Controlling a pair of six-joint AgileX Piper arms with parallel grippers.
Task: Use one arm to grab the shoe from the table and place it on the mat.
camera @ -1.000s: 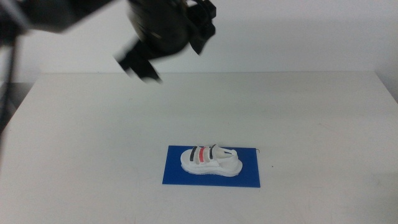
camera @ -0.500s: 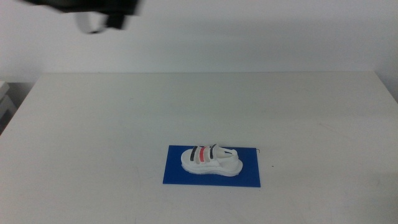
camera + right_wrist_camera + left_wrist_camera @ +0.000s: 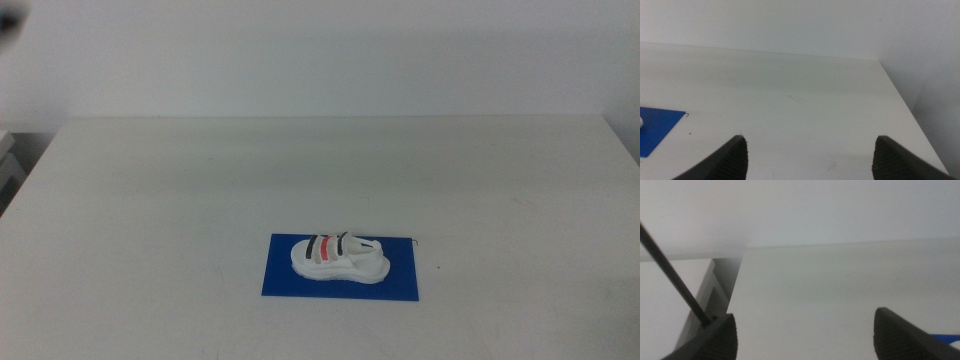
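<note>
The white shoe [image 3: 339,260] with two dark straps and one red strap lies on the blue mat [image 3: 285,275] near the front of the white table [image 3: 200,180] in the middle view. No gripper touches it. Both arms are out of the middle view, but for a blurred bit of the left one at its top left edge. My left gripper [image 3: 805,335] is open and empty, high above the table's left side; a sliver of the mat [image 3: 945,339] shows by one jaw. My right gripper [image 3: 810,157] is open and empty over the table's right part, with the mat's corner [image 3: 657,127] and a bit of the shoe [image 3: 641,121] off to its side.
The table's left edge [image 3: 737,280] drops to a grey gap beside a lower white surface. The table's right edge [image 3: 905,110] shows in the right wrist view. A plain white wall stands behind the table.
The left arm, which hung above the table's back left, has drawn away up and to the left and almost left the middle view. The shoe and mat have not moved.
</note>
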